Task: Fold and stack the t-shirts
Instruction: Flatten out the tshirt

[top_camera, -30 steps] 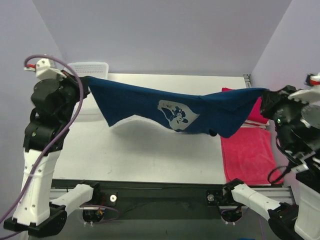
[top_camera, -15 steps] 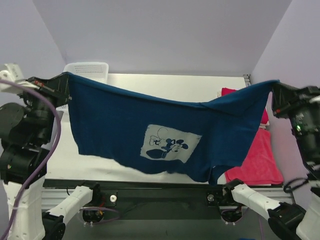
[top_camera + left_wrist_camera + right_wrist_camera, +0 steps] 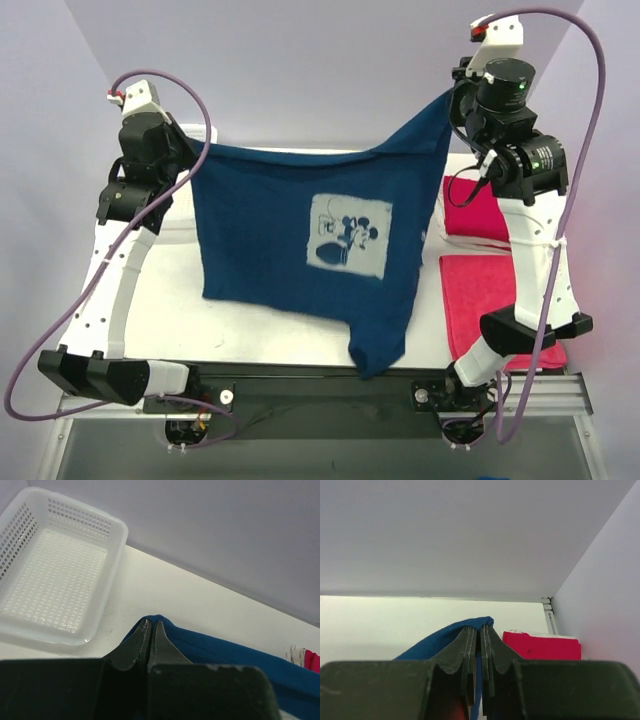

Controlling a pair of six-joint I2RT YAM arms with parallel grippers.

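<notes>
The navy t-shirt (image 3: pixel 270 250) with a pale cartoon print (image 3: pixel 347 237) hangs spread in the air over the table, print facing the top camera. My left gripper (image 3: pixel 186 150) is shut on its upper left corner; the left wrist view shows the pinched blue fabric (image 3: pixel 210 647) at the gripper (image 3: pixel 151 623). My right gripper (image 3: pixel 449 97) is shut on the upper right corner, held higher; the right wrist view shows the gripper (image 3: pixel 480 628) pinching blue cloth (image 3: pixel 435 640). The lower right part of the shirt droops past the table's near edge. A folded red t-shirt (image 3: pixel 478 212) lies at the back right.
A red cloth (image 3: pixel 482 295) lies flat at the right of the table, in front of the folded red shirt (image 3: pixel 542 646). A white mesh basket (image 3: pixel 52 575) stands at the back left corner. Walls close the table at the back and sides.
Both arms have moved, the right one toward the back, carrying the navy shirt with them. The right corner now sits higher than the left.
</notes>
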